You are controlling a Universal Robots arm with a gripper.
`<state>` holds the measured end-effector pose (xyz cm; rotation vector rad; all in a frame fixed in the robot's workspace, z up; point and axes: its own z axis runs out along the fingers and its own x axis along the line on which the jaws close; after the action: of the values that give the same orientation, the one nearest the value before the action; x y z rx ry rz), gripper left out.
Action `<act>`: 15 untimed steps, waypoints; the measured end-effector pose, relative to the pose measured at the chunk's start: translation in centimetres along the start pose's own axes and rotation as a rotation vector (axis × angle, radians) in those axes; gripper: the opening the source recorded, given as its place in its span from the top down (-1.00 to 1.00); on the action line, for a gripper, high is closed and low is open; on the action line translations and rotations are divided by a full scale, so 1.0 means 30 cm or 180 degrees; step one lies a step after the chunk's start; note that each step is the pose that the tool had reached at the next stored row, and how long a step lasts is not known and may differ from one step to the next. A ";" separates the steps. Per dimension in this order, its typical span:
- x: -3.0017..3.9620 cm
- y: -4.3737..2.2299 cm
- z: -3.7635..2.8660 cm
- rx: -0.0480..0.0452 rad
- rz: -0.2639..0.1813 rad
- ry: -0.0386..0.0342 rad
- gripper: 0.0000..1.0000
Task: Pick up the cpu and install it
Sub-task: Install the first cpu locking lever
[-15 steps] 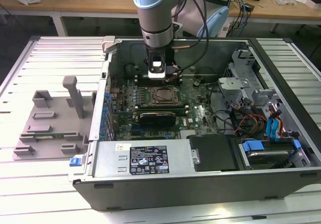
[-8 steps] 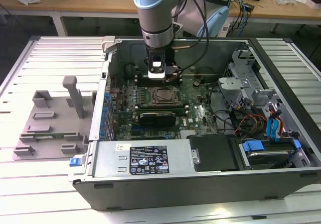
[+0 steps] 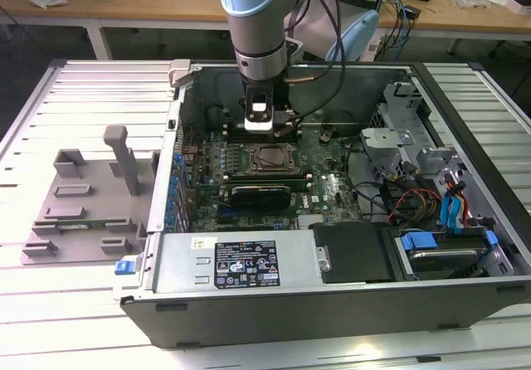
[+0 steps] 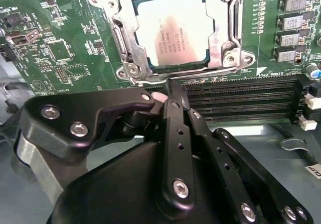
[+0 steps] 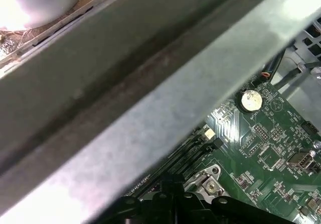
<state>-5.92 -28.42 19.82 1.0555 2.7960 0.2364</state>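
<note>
The cpu (image 4: 173, 30) sits flat inside the socket frame (image 4: 225, 43) on the motherboard (image 3: 332, 189), silver top up, square to the frame's metal edges, nothing holding it. It looks already seated; whether the frame is latched over it I can't tell.

Largest first: the open computer case (image 3: 249, 299) lies on the slatted table (image 3: 75, 96), and the arm (image 3: 264, 21) drops straight down into it near the case's back wall. On the exterior view's left, right beside the case, the grey fixture plate (image 3: 79, 208) with upright blocks stands on the table.

In the second wrist view the gripper (image 4: 170, 96) has its black fingers (image 4: 175, 118) drawn together with nothing between them, tips just beside the frame's near edge, between the socket and the memory slots (image 4: 241, 101). The cpu lies directly ahead of the tips, no long axis since it is square.

Room looks tight: the frame's raised metal walls ring the chip, slots crowd one side, and the case wall (image 5: 150, 98) runs close by in the first wrist view.
</note>
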 end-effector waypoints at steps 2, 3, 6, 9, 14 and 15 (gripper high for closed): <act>-0.003 0.002 0.001 0.0000 0.0015 -0.0003 0.79; -0.004 0.004 0.002 0.0001 0.0021 -0.0004 0.79; -0.009 0.008 0.003 0.0002 0.0034 -0.0007 0.79; -0.013 0.012 0.003 0.0003 0.0054 -0.0011 0.79; -0.017 0.017 -0.016 0.0005 0.0076 -0.0015 0.79; -0.017 0.019 -0.024 0.0005 0.0080 -0.0016 0.79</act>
<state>-5.31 -28.41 20.69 1.0905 2.7804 0.2340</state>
